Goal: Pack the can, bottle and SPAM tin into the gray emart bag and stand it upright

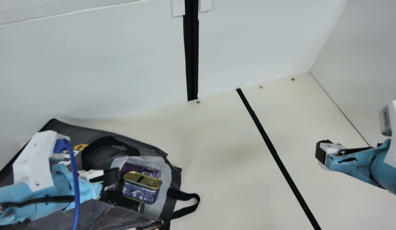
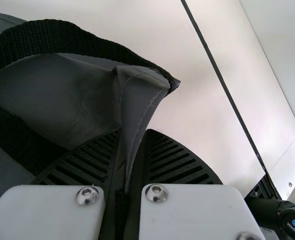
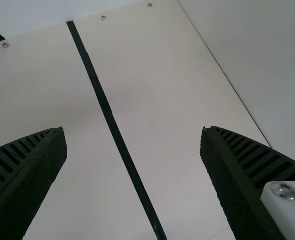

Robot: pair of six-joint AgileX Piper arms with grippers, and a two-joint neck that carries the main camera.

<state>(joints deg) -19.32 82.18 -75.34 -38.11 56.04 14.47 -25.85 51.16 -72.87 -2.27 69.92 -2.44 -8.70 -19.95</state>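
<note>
Pale walls [image 1: 105,64] and a black upright strip [image 1: 192,48] border a cream table [image 1: 217,143] with a black line [image 1: 275,153].

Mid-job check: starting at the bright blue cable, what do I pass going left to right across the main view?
Bright blue cable → black-fingered left tool → gold-lidded metal SPAM tin → black fabric strap loop → black stripe → right tool on the blue-wrapped arm.
</note>
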